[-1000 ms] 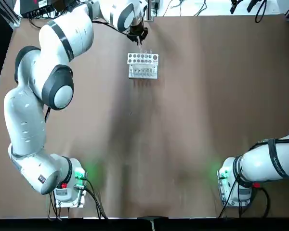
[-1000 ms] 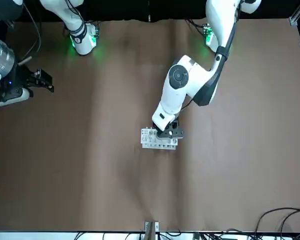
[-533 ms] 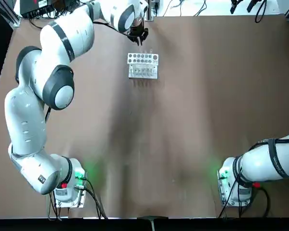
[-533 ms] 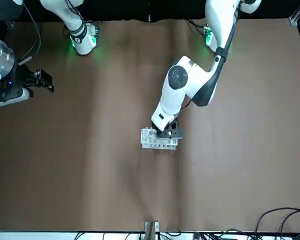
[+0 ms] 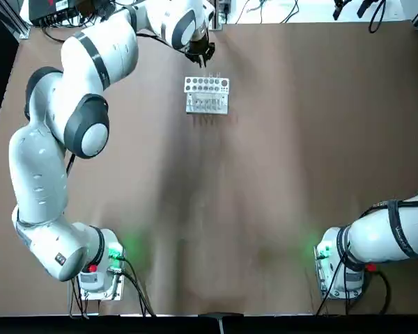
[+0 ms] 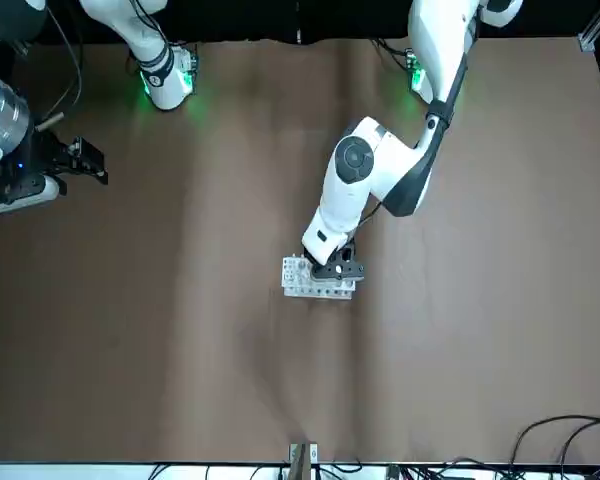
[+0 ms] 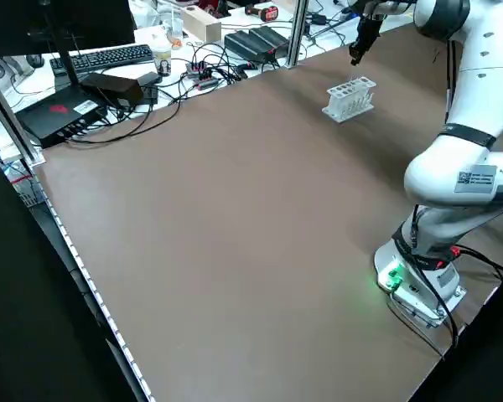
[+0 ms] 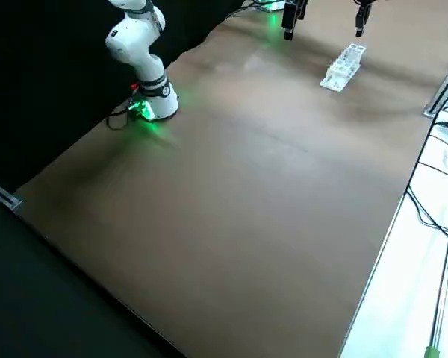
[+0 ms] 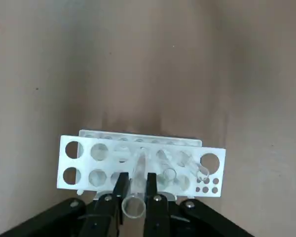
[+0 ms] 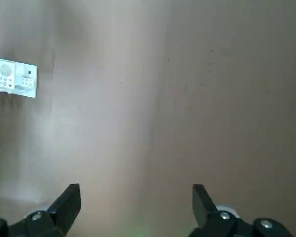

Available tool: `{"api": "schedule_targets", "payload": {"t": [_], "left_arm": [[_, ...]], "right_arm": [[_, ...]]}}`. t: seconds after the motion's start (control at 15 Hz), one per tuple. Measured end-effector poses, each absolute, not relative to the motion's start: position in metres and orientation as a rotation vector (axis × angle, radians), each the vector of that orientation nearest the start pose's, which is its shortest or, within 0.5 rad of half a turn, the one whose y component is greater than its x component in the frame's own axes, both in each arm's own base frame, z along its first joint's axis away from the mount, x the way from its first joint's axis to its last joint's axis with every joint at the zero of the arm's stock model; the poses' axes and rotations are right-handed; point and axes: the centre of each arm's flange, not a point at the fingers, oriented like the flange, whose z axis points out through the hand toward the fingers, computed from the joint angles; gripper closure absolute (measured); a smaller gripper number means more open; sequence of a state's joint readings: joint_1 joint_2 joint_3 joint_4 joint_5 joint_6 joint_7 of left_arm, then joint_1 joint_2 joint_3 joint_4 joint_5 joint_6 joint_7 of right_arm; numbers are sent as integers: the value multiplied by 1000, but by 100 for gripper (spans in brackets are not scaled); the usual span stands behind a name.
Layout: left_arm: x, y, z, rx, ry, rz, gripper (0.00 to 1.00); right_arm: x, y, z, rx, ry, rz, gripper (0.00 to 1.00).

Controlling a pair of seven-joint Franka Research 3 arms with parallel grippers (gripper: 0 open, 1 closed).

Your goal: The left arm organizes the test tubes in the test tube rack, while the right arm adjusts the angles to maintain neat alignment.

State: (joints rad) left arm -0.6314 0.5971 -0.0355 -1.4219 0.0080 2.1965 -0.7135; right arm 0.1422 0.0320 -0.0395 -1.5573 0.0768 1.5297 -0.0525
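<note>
One tube (image 9: 135, 183) above rack (image 9: 84, 165), perhaps.

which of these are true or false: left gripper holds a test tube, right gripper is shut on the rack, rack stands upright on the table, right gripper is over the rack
1. The left gripper holds a test tube. True.
2. The right gripper is shut on the test tube rack. False: it is open and empty, well away from the rack.
3. The rack stands upright on the table. True.
4. The right gripper hovers over the rack. False: the left gripper is the one above it.
</note>
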Motion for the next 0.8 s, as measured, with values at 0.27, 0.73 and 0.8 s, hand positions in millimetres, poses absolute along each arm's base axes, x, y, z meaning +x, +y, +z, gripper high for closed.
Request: {"api": "schedule_targets", "payload": {"t": [0.27,0.73,0.8], "left_arm": [[580,-450,361,-3256,-82,-208,79],[581,-450,362,-3263,-83,-226,62],[582,-451,363,-3266,-83,-233,44]], "right_arm": [[556,66,610,-3057,-239,94,0],[556,66,610,-3057,-239,94,0],[556,66,610,-3057,-239,94,0]]}}
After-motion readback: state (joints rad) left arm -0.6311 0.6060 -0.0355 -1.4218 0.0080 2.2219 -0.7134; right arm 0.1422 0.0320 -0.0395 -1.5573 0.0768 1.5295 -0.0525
